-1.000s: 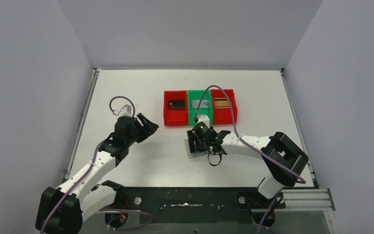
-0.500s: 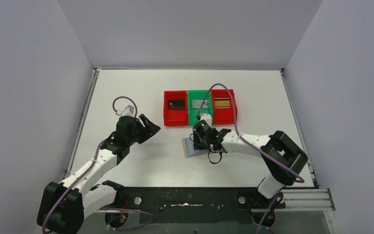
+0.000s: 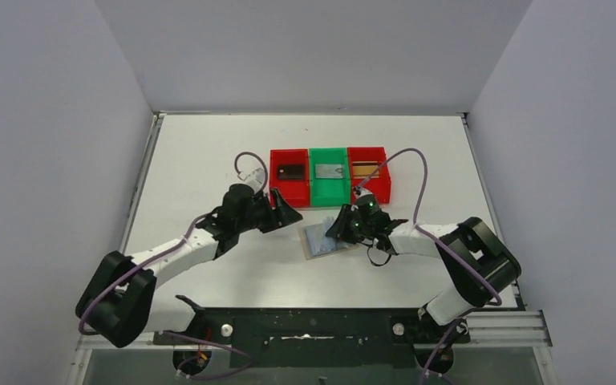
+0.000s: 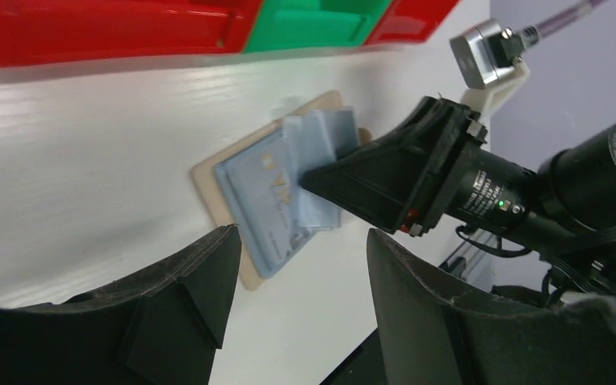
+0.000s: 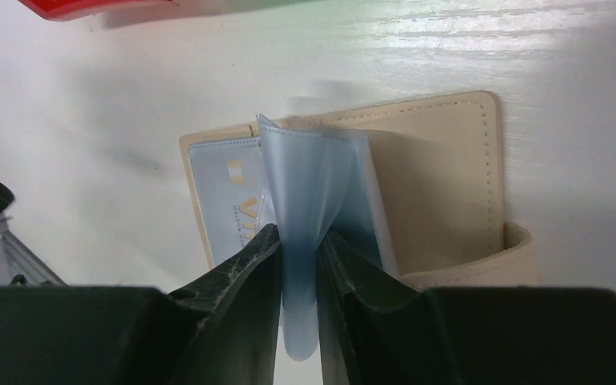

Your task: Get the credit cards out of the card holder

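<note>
Blue sleeves (image 5: 309,172) of the card holder (image 5: 441,160) were newly pinched by the right gripper (image 5: 297,265); the left gripper (image 4: 301,261), jaws parted and empty, had swung close for the card (image 5: 224,200)

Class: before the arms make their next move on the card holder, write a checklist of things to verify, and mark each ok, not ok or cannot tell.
1. Right gripper pinching the blue sleeve: ok.
2. Left gripper open, aimed at the card holder: ok.
3. Card visible inside the holder: ok.
4. Holder lying open on the table: ok.
5. Card loose enough to slide out: cannot tell.
</note>
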